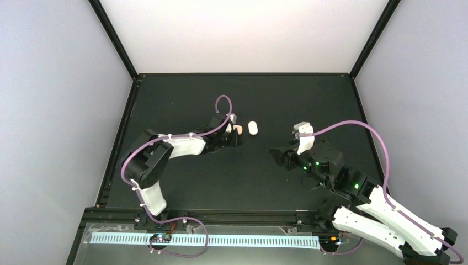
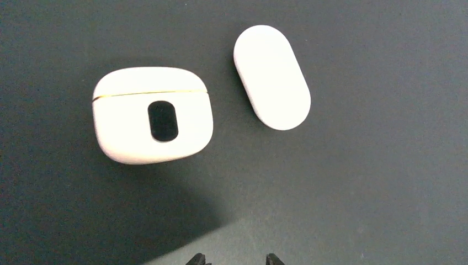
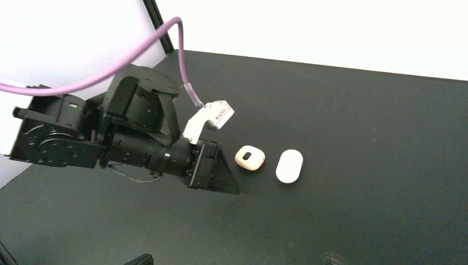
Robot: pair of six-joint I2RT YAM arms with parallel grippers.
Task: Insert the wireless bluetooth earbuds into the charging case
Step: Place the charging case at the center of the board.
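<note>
Two closed charging cases lie side by side on the black table. The beige case (image 2: 153,115) has a dark oval spot and a thin lid seam; the white oval case (image 2: 271,77) lies to its right. Both also show in the top view, the beige case (image 1: 239,128) and the white case (image 1: 253,128). No earbuds show in any view. My left gripper (image 2: 235,259) sits just short of the beige case, its tips a narrow gap apart with nothing between them. My right gripper (image 3: 237,259) is wide open and empty, well back from both cases.
The left arm (image 3: 138,143) and its purple cable (image 1: 223,105) reach in from the left. The right arm (image 1: 314,160) stands at mid right. Black frame rails (image 1: 243,74) and pale walls bound the table.
</note>
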